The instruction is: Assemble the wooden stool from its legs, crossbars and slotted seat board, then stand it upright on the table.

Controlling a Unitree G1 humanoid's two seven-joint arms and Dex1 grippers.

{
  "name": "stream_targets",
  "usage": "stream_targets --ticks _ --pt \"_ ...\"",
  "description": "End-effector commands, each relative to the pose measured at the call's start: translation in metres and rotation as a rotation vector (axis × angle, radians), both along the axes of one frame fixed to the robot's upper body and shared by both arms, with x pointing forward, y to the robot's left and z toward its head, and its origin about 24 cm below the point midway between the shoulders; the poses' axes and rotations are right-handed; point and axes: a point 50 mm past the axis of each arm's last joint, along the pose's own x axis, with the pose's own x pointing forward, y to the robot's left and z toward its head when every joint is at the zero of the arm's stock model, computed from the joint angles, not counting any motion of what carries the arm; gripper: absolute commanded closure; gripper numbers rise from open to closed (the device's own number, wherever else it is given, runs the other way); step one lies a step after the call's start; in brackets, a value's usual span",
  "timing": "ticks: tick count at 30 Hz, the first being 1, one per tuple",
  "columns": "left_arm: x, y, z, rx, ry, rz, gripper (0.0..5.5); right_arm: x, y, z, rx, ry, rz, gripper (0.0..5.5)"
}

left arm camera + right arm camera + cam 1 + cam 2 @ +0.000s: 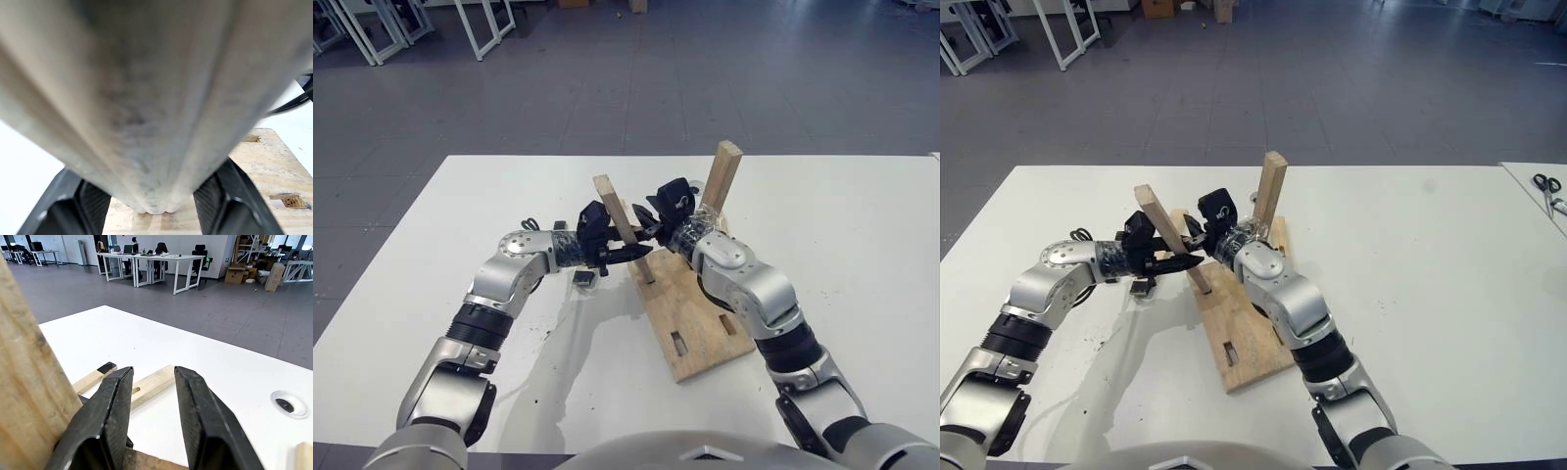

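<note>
Left pincer point(631, 253) clamps a tilted leg point(607, 196), right pincer point(153, 374) gapes; white table point(842, 225), grey floor point(656, 78), desks point(146, 264) behind.

From where I stand there is one counter point(862, 245) carrying one board point(700, 357). That board shows two open slots point(677, 341) point(728, 323). One leg point(613, 201) and another leg point(725, 168) make two. Two bars point(93, 377) point(152, 382) lie flat, plus one small black bit point(583, 279). One pair of scissors point(1546, 186) sits on a second counter point(1528, 211).
</note>
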Motion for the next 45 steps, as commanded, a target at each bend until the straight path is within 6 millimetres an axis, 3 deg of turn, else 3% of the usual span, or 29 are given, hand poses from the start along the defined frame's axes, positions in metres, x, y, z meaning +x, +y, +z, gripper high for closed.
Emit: stream_targets --ticks 1,3,5,7,10,13,15,16,18,19,21,23,24,25,27,33,36,39,42,45 --pt "-0.03 0.024 -0.079 0.359 0.284 0.076 3.47 -0.007 -0.003 -0.008 0.05 0.059 0.016 3.98" --pt "-0.032 0.024 -0.081 0.364 0.29 0.076 3.47 -0.01 -0.018 0.031 0.269 -0.008 0.031 3.98" --pt "-0.034 0.025 -0.084 0.368 0.297 0.077 3.47 -0.025 -0.046 0.051 0.432 0.021 0.083 3.98" --pt "-0.038 0.029 -0.086 0.37 0.305 0.085 3.47 -0.047 -0.088 0.041 0.37 0.147 0.19 3.98" --pt "-0.041 0.033 -0.088 0.376 0.309 0.094 3.47 -0.062 -0.153 0.017 0.059 0.36 0.175 3.98" --pt "-0.041 0.033 -0.088 0.378 0.306 0.09 3.47 -0.038 -0.203 0.01 -0.176 0.344 -0.124 3.98" --pt "-0.04 0.032 -0.087 0.374 0.304 0.087 3.47 -0.006 -0.233 0.015 -0.301 0.196 -0.452 3.98" --pt "-0.041 0.032 -0.087 0.372 0.304 0.086 3.47 0.006 -0.239 0.018 -0.327 0.14 -0.543 3.98" --pt "-0.041 0.03 -0.088 0.369 0.302 0.081 3.47 0.03 -0.226 0.019 -0.337 0.058 -0.621 3.98" --pt "-0.041 0.03 -0.087 0.369 0.301 0.078 3.47 0.039 -0.207 0.018 -0.319 0.036 -0.596 3.98" --pt "-0.041 0.031 -0.087 0.37 0.301 0.074 3.47 0.044 -0.144 0.015 -0.229 0.024 -0.429 3.98" --pt "-0.043 0.03 -0.087 0.378 0.304 0.061 3.47 0.007 -0.034 0.01 0.042 0.141 0.007 3.98" --pt "-0.042 0.028 -0.087 0.386 0.302 0.044 3.47 -0.026 0.009 0.02 0.172 0.177 0.27 3.98" --pt "-0.04 0.024 -0.087 0.398 0.296 0.021 3.47 -0.052 0.03 0.03 0.279 0.216 0.441 3.98" --pt "-0.036 0.017 -0.086 0.415 0.282 -0.02 3.47 -0.066 0.035 0.04 0.377 0.249 0.538 3.98" --pt "-0.033 0.006 -0.091 0.435 0.27 -0.106 3.47 -0.046 0.018 0.046 0.427 0.261 0.432 3.98" --pt "-0.038 0.008 -0.094 0.42 0.274 -0.104 3.47 -0.036 0.0 0.039 0.346 0.269 0.328 3.98" --pt "-0.041 0.011 -0.097 0.415 0.278 -0.098 3.47 -0.036 -0.016 0.053 0.356 0.243 0.356 3.98" --pt "-0.04 0.006 -0.099 0.405 0.273 -0.098 3.47 -0.036 -0.013 0.085 0.445 0.171 0.432 3.98" --pt "-0.041 0.006 -0.099 0.399 0.268 -0.104 3.47 -0.034 -0.035 0.079 0.349 0.178 0.405 3.98"
